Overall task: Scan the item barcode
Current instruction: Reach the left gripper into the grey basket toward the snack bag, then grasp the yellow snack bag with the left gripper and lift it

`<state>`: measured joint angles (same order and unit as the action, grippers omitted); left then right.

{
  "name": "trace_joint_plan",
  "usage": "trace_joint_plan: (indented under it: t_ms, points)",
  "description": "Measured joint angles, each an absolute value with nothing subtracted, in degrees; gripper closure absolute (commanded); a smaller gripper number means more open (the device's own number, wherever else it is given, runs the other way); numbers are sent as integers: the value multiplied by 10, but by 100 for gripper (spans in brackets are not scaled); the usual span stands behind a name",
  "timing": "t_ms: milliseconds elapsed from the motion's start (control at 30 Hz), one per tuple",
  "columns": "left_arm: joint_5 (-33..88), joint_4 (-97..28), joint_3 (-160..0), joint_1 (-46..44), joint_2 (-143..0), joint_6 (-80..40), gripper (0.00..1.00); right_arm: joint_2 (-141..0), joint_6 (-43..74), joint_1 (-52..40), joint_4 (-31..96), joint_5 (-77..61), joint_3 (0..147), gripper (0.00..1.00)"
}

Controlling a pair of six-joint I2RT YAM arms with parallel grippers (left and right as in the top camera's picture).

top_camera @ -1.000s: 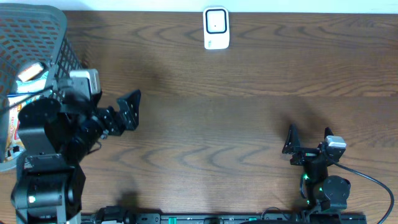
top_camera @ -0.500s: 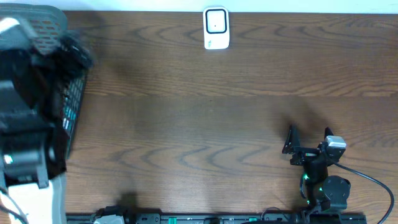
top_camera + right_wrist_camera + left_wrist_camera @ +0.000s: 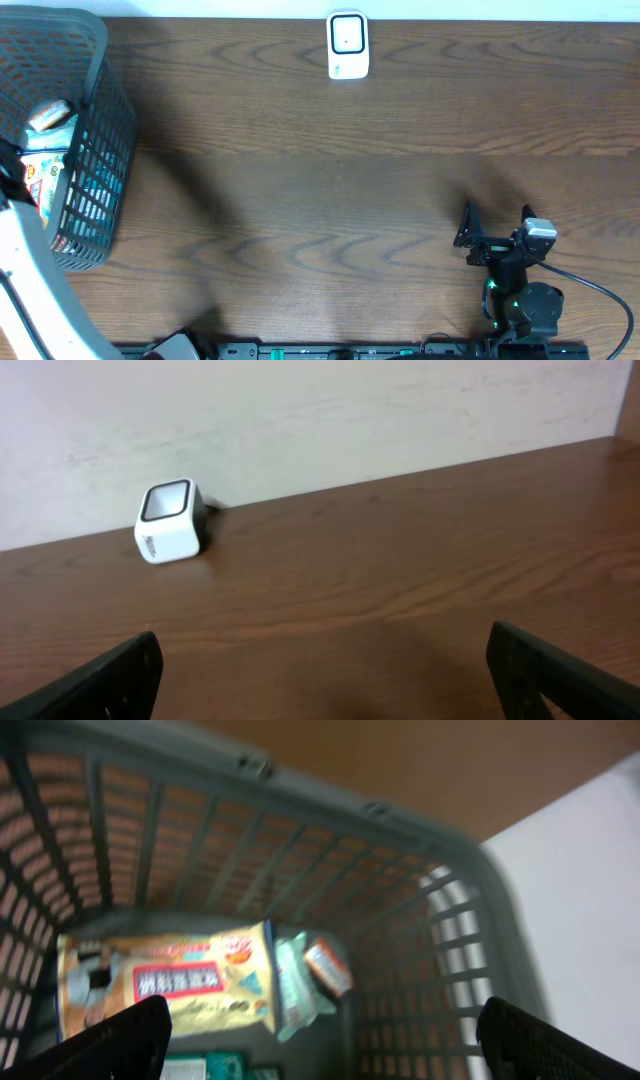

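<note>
Hovering wide open and empty above the basket (image 3: 112,120) at nine o'clock, my left hand (image 3: 322,1045) should drop straight onto the yellow packet (image 3: 165,982), avoiding the walls; the scanner (image 3: 347,45) sits at twelve o'clock.

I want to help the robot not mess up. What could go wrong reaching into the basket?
1. The open left gripper hangs over a crowded basket; it might pinch two items, or crumple the yellow snack packet.
2. Its fingers could snag the mesh wall and tip the basket.
3. The white scanner stands far across the table, so a loose item might drop.
</note>
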<state>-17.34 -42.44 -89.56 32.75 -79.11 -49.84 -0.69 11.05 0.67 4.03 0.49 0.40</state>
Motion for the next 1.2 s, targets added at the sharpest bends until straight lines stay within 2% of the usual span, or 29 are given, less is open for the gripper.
trace_joint_plan:
  t_ms: [167,333,500,833,933,967,1000,1033,1100,1133,1167,1200]
  points:
    - [-163,-443,-896,330,-852,-527,2,-7,110,7,40,5,4,1]
    - [-152,-516,-897,347,-935,-668,2,-7,110,7,40,5,4,0]
    - [-114,-521,-897,377,-1012,-786,2,-7,110,7,40,5,4,1]
    - [-67,-498,-897,389,-1139,-846,0,-7,110,7,41,5,4,1]
    - [-61,-495,-897,389,-1165,-851,3,-7,110,7,40,5,4,1]
    - [-63,-493,-897,389,-1170,-851,7,-7,110,7,40,5,4,1]
    - [-65,-492,-897,390,-1173,-853,16,-7,110,7,40,5,4,1]
    - [-68,-492,-897,390,-1175,-856,29,-7,110,7,41,5,4,1]
    - [-80,-495,-897,392,-1176,-856,63,-7,110,7,41,5,4,1]
    - [-89,-495,-897,392,-1176,-853,76,-7,110,7,41,5,4,1]
    - [-97,-495,-897,392,-1176,-843,89,-7,110,7,41,5,4,1]
    - [-107,-491,-897,392,-1176,-831,93,-7,110,7,41,5,4,1]
